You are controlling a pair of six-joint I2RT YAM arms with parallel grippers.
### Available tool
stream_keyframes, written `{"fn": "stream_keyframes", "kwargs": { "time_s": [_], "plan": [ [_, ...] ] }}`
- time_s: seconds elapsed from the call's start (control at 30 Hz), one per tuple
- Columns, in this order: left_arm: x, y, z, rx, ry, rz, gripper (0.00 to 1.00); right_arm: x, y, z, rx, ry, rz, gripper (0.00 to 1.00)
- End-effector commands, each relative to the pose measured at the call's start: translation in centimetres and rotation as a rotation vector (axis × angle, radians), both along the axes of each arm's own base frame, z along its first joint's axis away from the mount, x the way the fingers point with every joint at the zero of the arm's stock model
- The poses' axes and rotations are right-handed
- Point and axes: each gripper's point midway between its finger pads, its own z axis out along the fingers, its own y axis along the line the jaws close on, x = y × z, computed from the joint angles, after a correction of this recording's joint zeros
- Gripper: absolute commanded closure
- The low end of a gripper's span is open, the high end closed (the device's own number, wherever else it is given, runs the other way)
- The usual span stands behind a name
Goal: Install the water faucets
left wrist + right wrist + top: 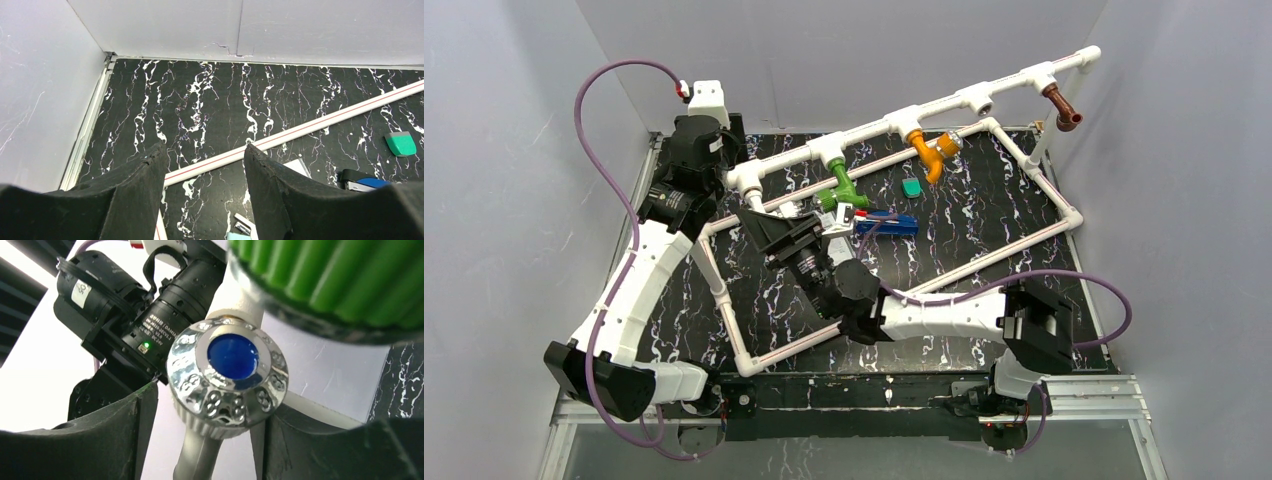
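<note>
The right gripper (pixel 210 400) has its jaws spread, one finger (pixel 115 440) on each side of a chrome knob (pixel 227 375) with a blue centre; there is a clear gap on one side, and on the other I cannot tell whether finger meets knob. The knob sits on the white faucet (pixel 243 305), right under the ribbed green faucet (pixel 842 185); whether the white one is seated in its fitting I cannot tell.

The left gripper (pixel 205 148) has its jaws apart too, with nothing between them; it hangs over the back left part of the table (pixel 984 220), near the walls, and a rail of the pipe frame (pixel 964 100) runs slantwise beneath its tips.

Further out, the green faucet hangs from the frame's raised bar near its left end; the orange faucet (pixel 927 150) hangs at the middle; the brown faucet (pixel 1061 108) is at the far right end. A blue box (pixel 886 226) lies just beside the right gripper, and a small teal pad (pixel 912 187) lies near it on the table.
</note>
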Motion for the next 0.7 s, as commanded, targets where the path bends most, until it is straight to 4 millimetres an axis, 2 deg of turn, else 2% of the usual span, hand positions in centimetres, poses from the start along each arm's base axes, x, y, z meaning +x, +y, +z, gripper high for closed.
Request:
{"fn": "stream_keyframes", "kwargs": {
  "time_s": [0.0,0.17,0.3,0.67],
  "plan": [
    [-4.4,-1.5,-11.2,0.109,0.417,-0.116,0.44,-1.2,-1.7,2.9,0.029,-0.062,0.034,0.25],
    [-4.4,-1.5,-11.3,0.110,0.418,-0.116,0.44,-2.2,-2.0,3.5,-0.007,-0.133,0.066,0.15],
    [-4.3,-1.5,-11.2,0.112,0.419,-0.117,0.44,-2.9,-2.5,3.8,-0.043,-0.180,0.086,0.13],
    [-4.3,-1.5,-11.2,0.118,0.421,-0.113,0.44,-2.5,-5.1,1.0,-0.266,-0.189,0.062,0.12]
  ]
}}
